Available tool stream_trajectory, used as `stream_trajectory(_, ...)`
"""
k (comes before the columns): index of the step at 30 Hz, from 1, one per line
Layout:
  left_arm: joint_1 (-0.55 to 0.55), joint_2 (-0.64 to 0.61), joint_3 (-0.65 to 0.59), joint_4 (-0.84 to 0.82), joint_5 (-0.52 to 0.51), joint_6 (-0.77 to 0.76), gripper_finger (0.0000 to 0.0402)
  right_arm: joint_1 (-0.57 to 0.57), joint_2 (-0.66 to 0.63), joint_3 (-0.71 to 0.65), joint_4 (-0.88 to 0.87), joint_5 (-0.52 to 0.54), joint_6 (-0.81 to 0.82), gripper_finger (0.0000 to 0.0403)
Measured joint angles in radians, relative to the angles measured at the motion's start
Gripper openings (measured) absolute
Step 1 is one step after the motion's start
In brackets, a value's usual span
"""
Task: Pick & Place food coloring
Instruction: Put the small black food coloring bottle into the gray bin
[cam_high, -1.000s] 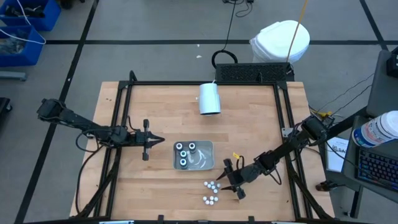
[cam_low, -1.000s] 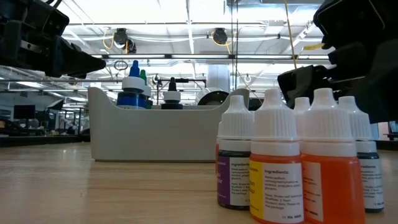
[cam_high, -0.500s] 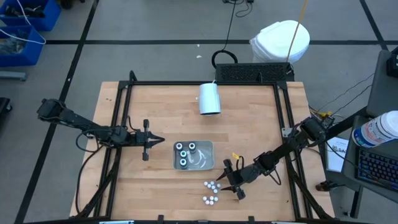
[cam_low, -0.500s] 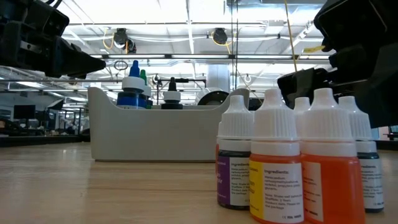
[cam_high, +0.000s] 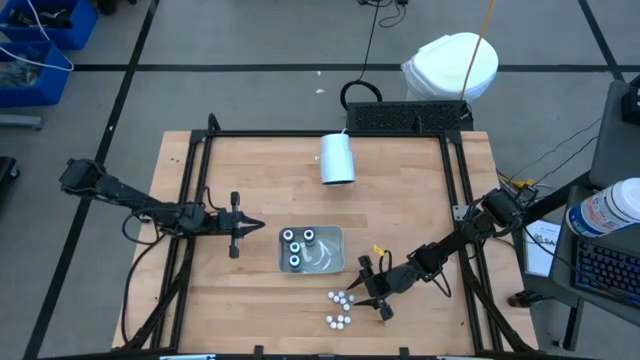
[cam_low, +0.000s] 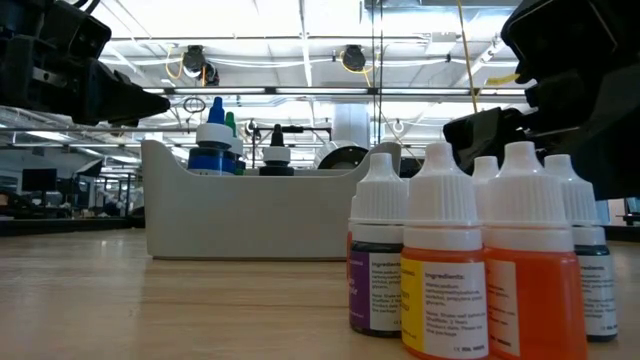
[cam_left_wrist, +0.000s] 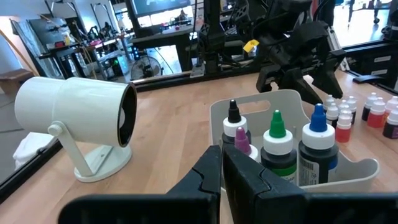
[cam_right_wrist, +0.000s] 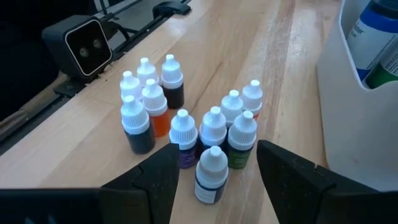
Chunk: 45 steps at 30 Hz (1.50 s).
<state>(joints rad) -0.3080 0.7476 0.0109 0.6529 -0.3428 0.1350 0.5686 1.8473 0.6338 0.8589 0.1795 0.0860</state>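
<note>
Your two dark arms reach in over a pale plank-wood table (cam_high: 250, 170) framed in black metal rails. The small bottles (cam_right_wrist: 186, 127) are soft plastic droppers with ribbed white caps tapering to nozzles, their bodies showing orange, purple, green and near-black liquid; they stand upright in two loose clusters near the table's front edge, seen from above as white dots (cam_high: 340, 308). One dark-bodied bottle (cam_right_wrist: 210, 175) stands nearest your right gripper (cam_right_wrist: 214, 180), whose blunt black fingers are spread wide on either side of it without touching.

Three wider bottles (cam_left_wrist: 286, 140), with coloured pointed tips of black, green and blue above white collars, stand inside a smooth white plastic tub (cam_high: 328, 255) with rounded corners at the middle of the table. A fourth, purple-tipped bottle (cam_left_wrist: 239, 140) shows in the tub from your left wrist camera.

Your left gripper (cam_high: 252, 224) hangs just left of the tub, its fingers pressed together and holding nothing. A matte white cylinder (cam_left_wrist: 74, 115) on a small stand lies toward the far side of the table, its dark mouth open.

A small black camera (cam_right_wrist: 87, 42) sits on the front rail. Beyond the table the floor is grey concrete marked with dark lines; a white bag-like bundle (cam_high: 450, 65) sits behind the far edge, and the level view shows bright ceiling lights and shelving.
</note>
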Motion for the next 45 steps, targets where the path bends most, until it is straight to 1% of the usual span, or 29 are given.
stream_trajectory(5, 0.000, 0.000, 0.000, 0.000, 0.000, 0.001, 0.0024, 0.000, 0.000, 0.000, 0.000, 0.001, 0.000, 0.0202)
stream_trajectory(16, 0.000, 0.000, 0.000, 0.000, 0.000, 0.000, 0.0024, 0.000, 0.000, 0.000, 0.006, -0.001, 0.015, 0.0174)
stream_trajectory(20, 0.000, 0.000, 0.000, 0.000, 0.000, -0.001, 0.0024, 0.000, 0.000, 0.000, 0.005, -0.028, 0.024, 0.0169)
stream_trajectory(28, 0.000, 0.000, 0.000, 0.001, 0.000, -0.002, 0.0024, 0.000, 0.000, 0.014, -0.002, -0.027, 0.030, 0.0167)
stream_trajectory(32, 0.000, 0.000, 0.000, 0.001, 0.000, -0.002, 0.0024, 0.001, -0.001, 0.033, -0.024, 0.000, 0.018, 0.0167)
stream_trajectory(45, 0.000, 0.000, 0.000, -0.006, 0.000, -0.001, 0.0024, 0.002, 0.000, 0.034, -0.048, 0.000, 0.052, 0.0166)
